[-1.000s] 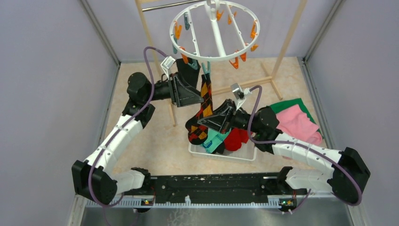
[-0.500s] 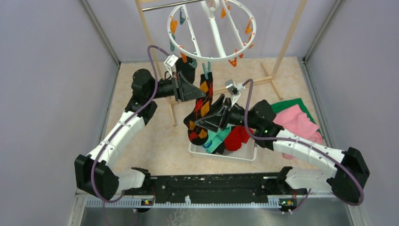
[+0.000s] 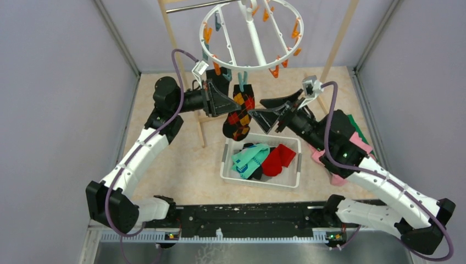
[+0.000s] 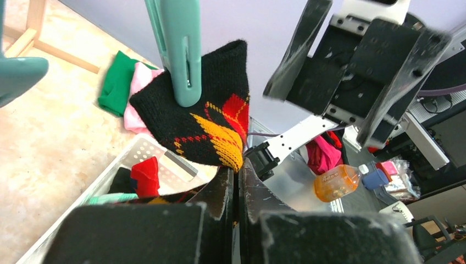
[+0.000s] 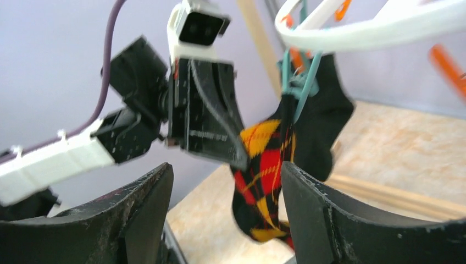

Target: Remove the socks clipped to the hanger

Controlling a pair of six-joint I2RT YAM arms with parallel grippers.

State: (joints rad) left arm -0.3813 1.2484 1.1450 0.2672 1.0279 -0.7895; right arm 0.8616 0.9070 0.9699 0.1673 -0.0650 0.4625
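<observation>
Argyle sock [image 3: 239,113], black with orange-red diamonds, hangs at upper centre of the top view. Its cuff is pinched in a teal clip [image 4: 181,49] of the white ring hanger [image 3: 256,41], directly above the white basket [image 3: 228,159] holding teal and red socks.

I judge the knit light, limp and stretchy. A low pull would only lengthen it and tilt the free-swinging hanger, so the best hold is close under the clip.

My left gripper [image 4: 237,170] is pressed shut on the sock's edge just below the clip. My right gripper [image 3: 257,107] stands with jaws wide, just right of the sock and holding nothing.

One second earlier my right jaws clamped the sock's foot low over the basket, stretching it long, and my left jaws stood apart beside the cuff. Since then the right has let go and risen, the left has closed, and the sock hangs shorter.
</observation>
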